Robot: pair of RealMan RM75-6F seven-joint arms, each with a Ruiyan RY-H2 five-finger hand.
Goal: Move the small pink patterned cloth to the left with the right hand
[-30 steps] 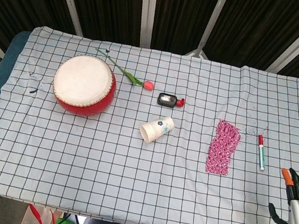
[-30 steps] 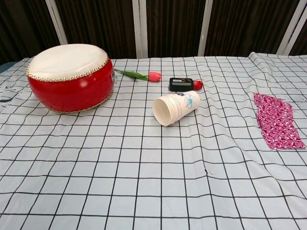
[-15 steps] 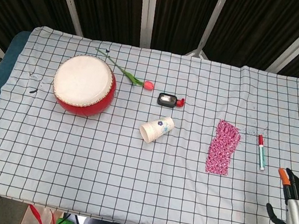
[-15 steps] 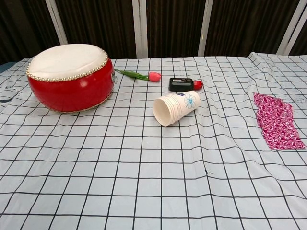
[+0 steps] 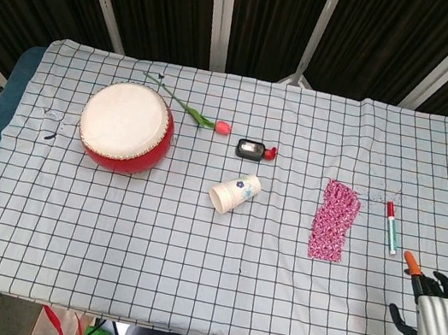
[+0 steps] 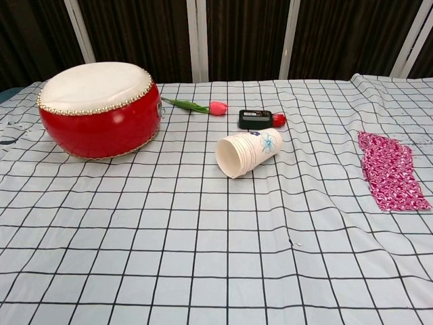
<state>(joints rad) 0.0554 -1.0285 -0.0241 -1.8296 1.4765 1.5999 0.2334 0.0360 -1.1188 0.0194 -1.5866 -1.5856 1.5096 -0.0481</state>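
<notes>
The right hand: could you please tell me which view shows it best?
The head view, since only there does the right hand appear, at the table's near right corner, holding nothing. The chest view shows nothing of it.

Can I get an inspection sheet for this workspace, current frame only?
Surface: table under white black-grid tablecloth, lightly wrinkled.
Job's things: small pink patterned cloth, flat, untouched.
Clutter: red drum with white skin; pink tulip on green stem; small black device with red part; paper cup stack on its side; red-and-green marker right of the cloth.
Hands: right hand at the table's near right corner, holding nothing, fingers apart; left hand's fingertips just seen by the near left corner.
Cables: nothing seen on the table.
Surroundings: dark curtain, metal struts.
</notes>
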